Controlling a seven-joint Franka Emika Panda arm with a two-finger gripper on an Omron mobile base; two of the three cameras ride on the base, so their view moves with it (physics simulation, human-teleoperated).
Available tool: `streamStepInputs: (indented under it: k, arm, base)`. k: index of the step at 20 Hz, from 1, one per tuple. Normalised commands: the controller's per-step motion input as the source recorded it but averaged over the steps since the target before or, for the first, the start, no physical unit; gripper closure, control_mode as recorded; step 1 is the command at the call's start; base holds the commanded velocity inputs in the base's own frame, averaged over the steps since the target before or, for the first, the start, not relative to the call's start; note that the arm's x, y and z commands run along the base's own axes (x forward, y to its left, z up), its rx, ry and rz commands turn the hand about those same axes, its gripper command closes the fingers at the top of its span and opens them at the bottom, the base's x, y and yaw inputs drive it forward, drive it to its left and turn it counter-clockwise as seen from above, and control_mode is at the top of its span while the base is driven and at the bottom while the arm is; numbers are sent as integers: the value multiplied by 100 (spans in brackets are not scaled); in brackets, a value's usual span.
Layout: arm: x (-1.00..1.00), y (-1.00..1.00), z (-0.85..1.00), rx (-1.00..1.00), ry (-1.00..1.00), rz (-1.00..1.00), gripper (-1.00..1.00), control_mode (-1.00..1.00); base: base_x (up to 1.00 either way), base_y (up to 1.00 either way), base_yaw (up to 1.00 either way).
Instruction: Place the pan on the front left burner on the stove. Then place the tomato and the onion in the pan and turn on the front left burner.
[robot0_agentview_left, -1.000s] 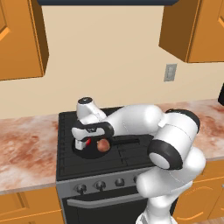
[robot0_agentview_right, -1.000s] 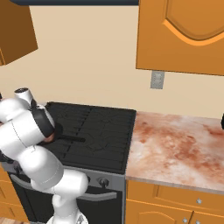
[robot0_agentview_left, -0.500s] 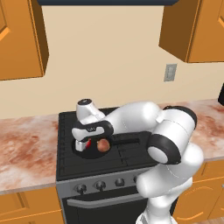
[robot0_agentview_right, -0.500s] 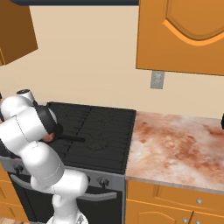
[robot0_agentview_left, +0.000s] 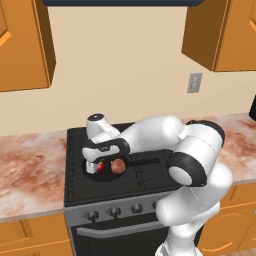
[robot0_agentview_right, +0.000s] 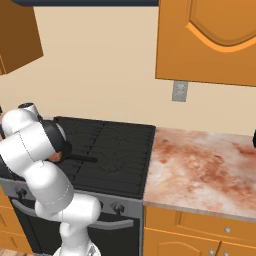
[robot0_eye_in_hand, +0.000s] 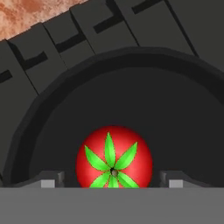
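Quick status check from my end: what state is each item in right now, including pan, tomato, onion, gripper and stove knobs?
pan: on the front left burner, handle pointing right.
tomato: in the pan, stem up, between the fingertips.
onion: in the pan, beside the tomato.
gripper: open, jaws clear of the tomato.
stove knobs: position too small to tell.

- My arm covers part of the pan (robot0_agentview_left: 100, 172) in the left base view.
- The tomato (robot0_eye_in_hand: 113, 162) is cut off below in the hand view.
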Motion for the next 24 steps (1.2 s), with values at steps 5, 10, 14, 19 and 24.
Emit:
streamStepInputs:
  k: [5,10,14,19,24]
  arm:
    - [0,0,0,-1,0,0,-100,-100]
    - [-14,0,25,0,0,0,-100,-100]
    - [-39,0,49,0,0,0,-100,-100]
    - [-54,0,46,0,0,0,-100,-100]
    - [-74,0,26,0,0,0,-100,-100]
  base:
    - [0,0,0]
    - [0,0,0]
    - [0,0,0]
    - [0,0,0]
    - [0,0,0]
